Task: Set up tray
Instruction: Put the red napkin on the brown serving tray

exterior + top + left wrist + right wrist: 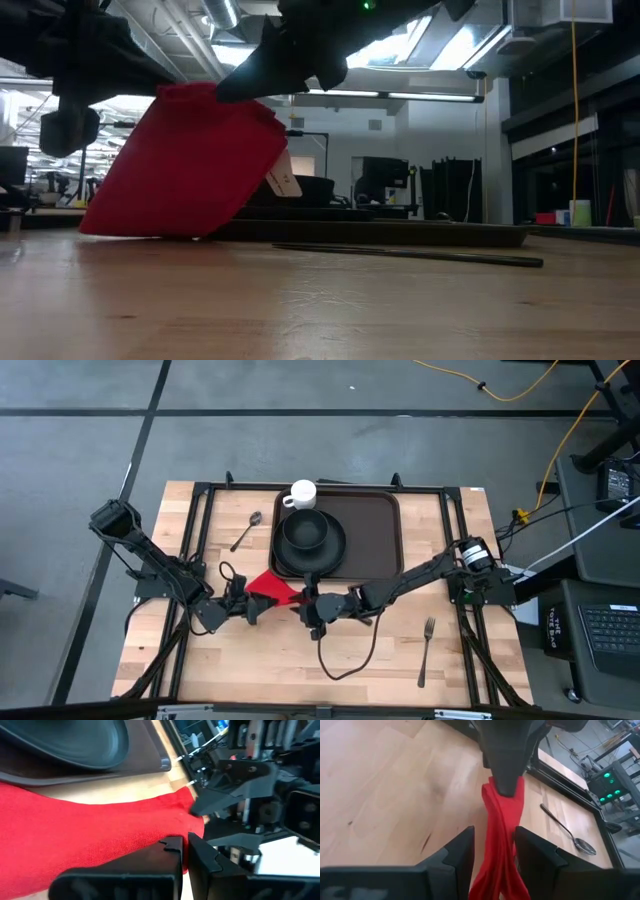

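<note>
Napkin (272, 587) pinched by left gripper (252, 606), raised off bench (380, 660) just before tray (372, 530); right gripper (308, 610) straddles its other end, jaws apart. Risk: cloth slips or bunches if the arms pull unevenly. Spoon (246, 530) left; plate (310, 543), bowl (304, 528), cup (302, 493) crowd the tray's left half; fork (426, 650) right.

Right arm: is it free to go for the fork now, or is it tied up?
Probably not yet. The right gripper has its fingers on either side of the red napkin, which the left gripper pinches too. The fork lies bare on the table's right side with nothing over it.
</note>
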Tool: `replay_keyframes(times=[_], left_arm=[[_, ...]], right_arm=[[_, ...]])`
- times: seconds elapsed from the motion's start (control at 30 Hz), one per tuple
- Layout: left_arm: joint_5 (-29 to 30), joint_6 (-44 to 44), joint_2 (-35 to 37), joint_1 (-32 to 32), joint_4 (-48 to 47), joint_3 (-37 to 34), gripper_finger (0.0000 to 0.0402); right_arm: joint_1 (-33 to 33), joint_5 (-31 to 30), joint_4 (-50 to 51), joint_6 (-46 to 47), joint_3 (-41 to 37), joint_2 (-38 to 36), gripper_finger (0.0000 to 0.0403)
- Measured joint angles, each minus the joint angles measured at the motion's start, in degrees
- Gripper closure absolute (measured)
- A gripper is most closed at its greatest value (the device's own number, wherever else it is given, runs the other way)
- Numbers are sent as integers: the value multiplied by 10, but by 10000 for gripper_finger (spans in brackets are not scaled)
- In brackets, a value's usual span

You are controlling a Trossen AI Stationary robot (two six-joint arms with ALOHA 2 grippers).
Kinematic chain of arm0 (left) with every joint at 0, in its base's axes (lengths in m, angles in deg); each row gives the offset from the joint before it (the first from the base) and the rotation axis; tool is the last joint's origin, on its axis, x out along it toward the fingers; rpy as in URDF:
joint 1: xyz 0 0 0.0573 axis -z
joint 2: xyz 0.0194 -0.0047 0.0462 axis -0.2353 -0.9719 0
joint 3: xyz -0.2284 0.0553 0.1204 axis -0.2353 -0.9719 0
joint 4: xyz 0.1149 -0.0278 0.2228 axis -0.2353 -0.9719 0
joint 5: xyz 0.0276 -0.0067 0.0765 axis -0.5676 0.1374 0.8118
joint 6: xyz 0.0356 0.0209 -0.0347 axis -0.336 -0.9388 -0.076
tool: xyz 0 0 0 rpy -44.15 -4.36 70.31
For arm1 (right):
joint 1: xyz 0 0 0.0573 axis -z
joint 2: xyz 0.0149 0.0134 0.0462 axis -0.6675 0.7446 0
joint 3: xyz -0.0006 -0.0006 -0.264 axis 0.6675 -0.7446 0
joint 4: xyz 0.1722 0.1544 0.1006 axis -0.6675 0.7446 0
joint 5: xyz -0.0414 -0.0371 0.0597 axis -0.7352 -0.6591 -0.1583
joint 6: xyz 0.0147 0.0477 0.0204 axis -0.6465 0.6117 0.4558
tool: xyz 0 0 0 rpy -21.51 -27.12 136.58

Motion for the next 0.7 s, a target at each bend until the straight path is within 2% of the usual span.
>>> replay_keyframes(times=[0.6,0.7], left_arm=[[0,1,0,0,18,0,398],[0,5,0,0,18,0,398]], right_arm=[[6,2,3,-29,0,0,259],[6,2,3,-30,0,0,269]])
